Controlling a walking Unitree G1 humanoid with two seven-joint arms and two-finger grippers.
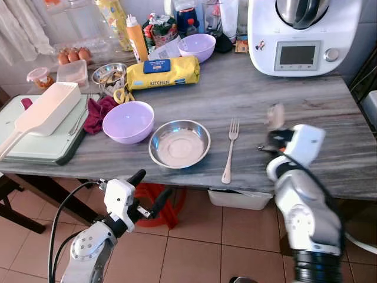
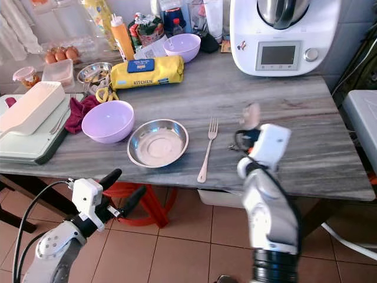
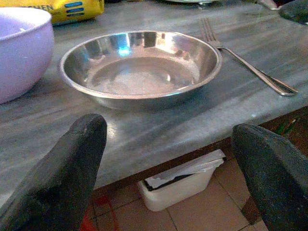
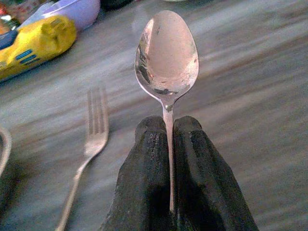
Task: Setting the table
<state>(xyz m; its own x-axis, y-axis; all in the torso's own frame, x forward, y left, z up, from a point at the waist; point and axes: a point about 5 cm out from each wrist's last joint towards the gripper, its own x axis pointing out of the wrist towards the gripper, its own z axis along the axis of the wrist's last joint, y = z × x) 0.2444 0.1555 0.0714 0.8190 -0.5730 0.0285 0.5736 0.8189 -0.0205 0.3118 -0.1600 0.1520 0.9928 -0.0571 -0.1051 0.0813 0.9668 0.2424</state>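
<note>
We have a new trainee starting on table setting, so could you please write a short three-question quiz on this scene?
1. True or false: the right gripper is shut on a spoon.
2. What lies on the table just right of the steel bowl: A) knife B) fork C) cup?
3. Is the left gripper open or shut?

Key: 1 true; 2 B; 3 open, by the table edge.

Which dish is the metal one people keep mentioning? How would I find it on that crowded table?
Start at the big white kitchen machine at the back of the grey table, then come to the near edge. The steel bowl sits there, between a lilac bowl and a fork. It is shallow, shiny and empty, unlike its deep lilac neighbour.
</note>
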